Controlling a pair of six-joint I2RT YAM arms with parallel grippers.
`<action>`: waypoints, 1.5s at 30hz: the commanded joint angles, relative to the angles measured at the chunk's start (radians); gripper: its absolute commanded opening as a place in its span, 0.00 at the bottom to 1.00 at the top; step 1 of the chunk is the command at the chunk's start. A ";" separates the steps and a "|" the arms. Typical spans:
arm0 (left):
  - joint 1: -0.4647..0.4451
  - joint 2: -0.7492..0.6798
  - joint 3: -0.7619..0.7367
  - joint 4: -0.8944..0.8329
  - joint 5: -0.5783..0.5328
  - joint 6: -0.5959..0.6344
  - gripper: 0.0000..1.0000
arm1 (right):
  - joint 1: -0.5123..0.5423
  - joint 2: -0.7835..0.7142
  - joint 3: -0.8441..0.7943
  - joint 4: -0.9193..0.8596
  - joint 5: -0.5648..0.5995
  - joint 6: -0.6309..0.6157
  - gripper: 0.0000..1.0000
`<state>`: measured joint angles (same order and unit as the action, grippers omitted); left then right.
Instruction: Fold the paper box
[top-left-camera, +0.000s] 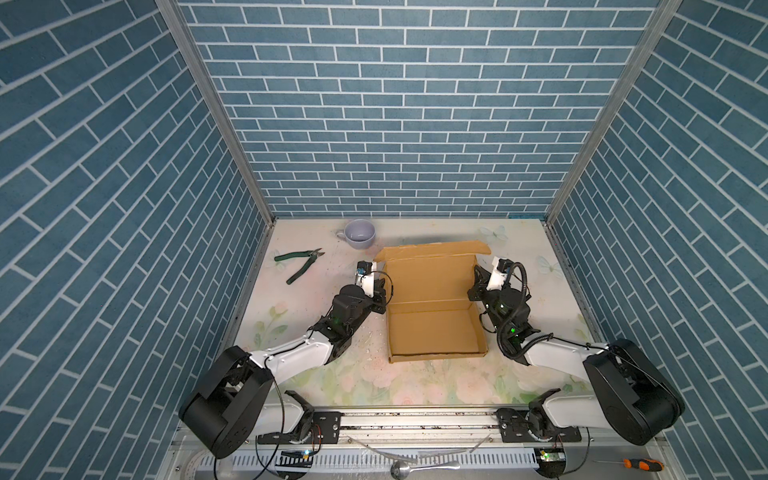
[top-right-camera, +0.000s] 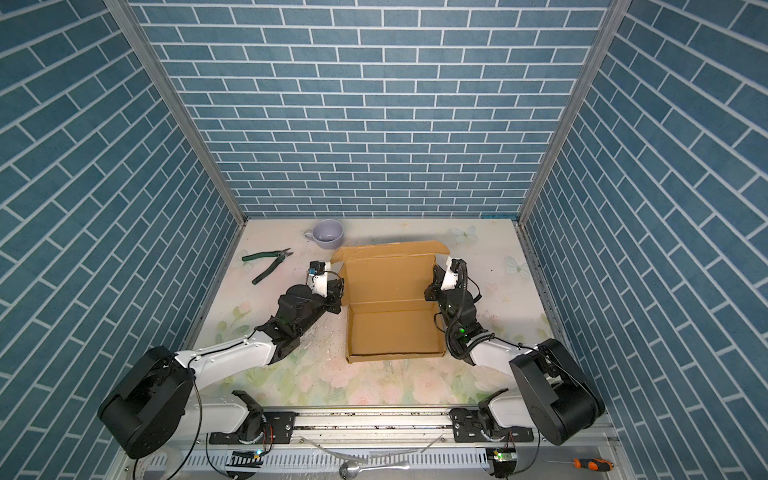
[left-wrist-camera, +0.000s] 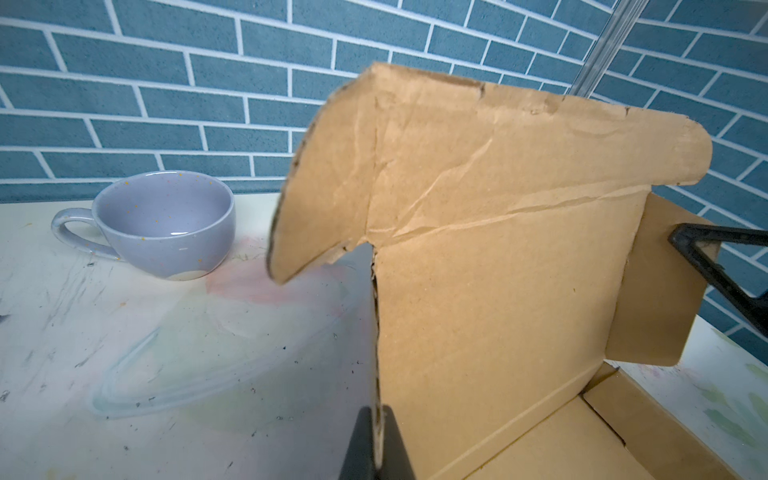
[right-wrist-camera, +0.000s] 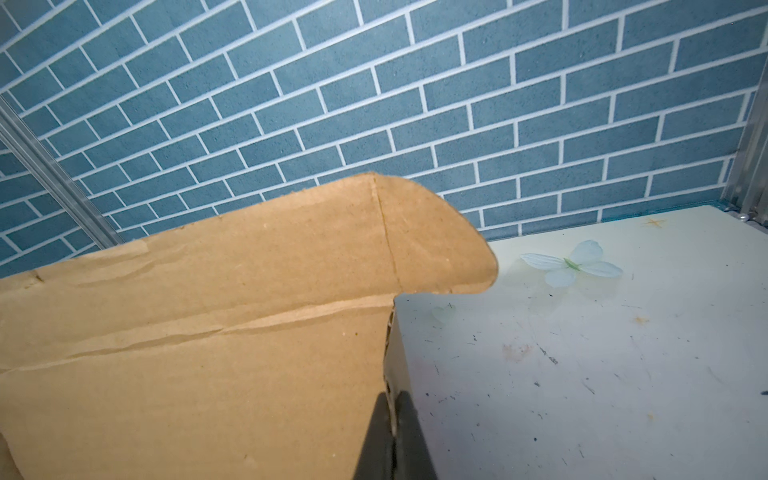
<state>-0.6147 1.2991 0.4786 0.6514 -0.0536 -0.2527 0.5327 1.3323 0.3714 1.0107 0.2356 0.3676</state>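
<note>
The paper box (top-left-camera: 432, 332) sits in the middle of the tabletop (top-left-camera: 415, 386), between the two arms; its tray part lies flat at the front, with low walls; its lid stands up at the back, and the strip along the top of the lid bends away toward the brick wall; the cardboard is brown and has creases in it; the left jaws are closed tight on the left edge of the lid, with the cardboard pinched between them; the right jaws are closed tight on the right edge of the lid in the same way; the left arm (top-left-camera: 299, 353) and the right arm (top-left-camera: 552, 357) reach in from the front corners; a lilac cup (top-left-camera: 360, 233) stands near the back wall, behind the box's left corner and not touching it; green pliers (top-left-camera: 299, 262) lie to the left of the cup; a pale butterfly picture (right-wrist-camera: 571, 264) is on the tabletop to the right of the box.
</note>
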 joint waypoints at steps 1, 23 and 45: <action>-0.034 -0.024 -0.023 0.078 0.053 0.053 0.00 | 0.032 -0.055 -0.031 -0.027 -0.076 0.051 0.00; 0.015 0.019 -0.069 0.340 0.118 0.387 0.00 | -0.232 -0.297 0.254 -1.022 -0.611 -0.049 0.54; 0.013 0.032 -0.063 0.345 0.099 0.339 0.00 | -0.261 -0.194 0.447 -1.311 -0.571 -0.054 0.10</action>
<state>-0.6010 1.3327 0.4145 0.9718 0.0460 0.1120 0.2455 1.1652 0.7902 -0.2569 -0.3565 0.2569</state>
